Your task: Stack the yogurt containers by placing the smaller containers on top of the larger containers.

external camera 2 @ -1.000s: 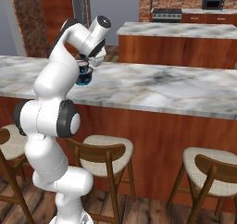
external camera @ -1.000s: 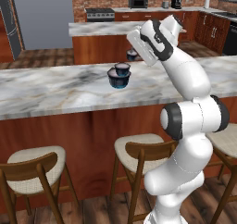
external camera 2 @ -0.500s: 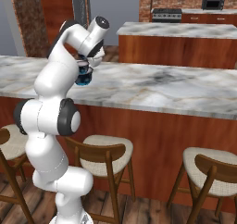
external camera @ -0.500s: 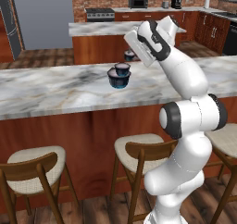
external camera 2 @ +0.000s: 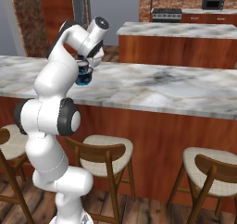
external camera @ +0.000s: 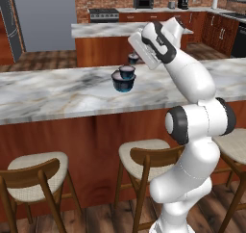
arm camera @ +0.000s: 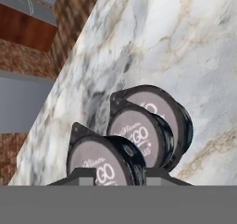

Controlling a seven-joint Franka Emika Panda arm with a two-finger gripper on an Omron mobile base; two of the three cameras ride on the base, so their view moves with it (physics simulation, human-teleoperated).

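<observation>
The gripper is clasping the tiniest tub between its two dark fingertips, the jaws drawn in narrow against the tub's round sides. From the left base view that tiniest tub is hanging above the counter, just behind and a little above the other two containers. Its pale grey lid is facing the hand camera, flat and matte, with white lettering across it and a small pull tab jutting out at one corner.

The widest tub is sitting on the counter, tapering downward, its upper band dark and its lower part glowing a glossy bright blue. The middle tub is resting on top of it, upright and touching its lid. In the hand view the middle tub is overlapping the widest tub, whose shiny black rim is curving out around it.

The counter is showing a polished marble top, white with grey and tan veins, over a reddish wood front. Wooden stools with curved backs and cream cushioned seats are standing below it. A second marble-topped island is standing well beyond, in front of a brick wall.
</observation>
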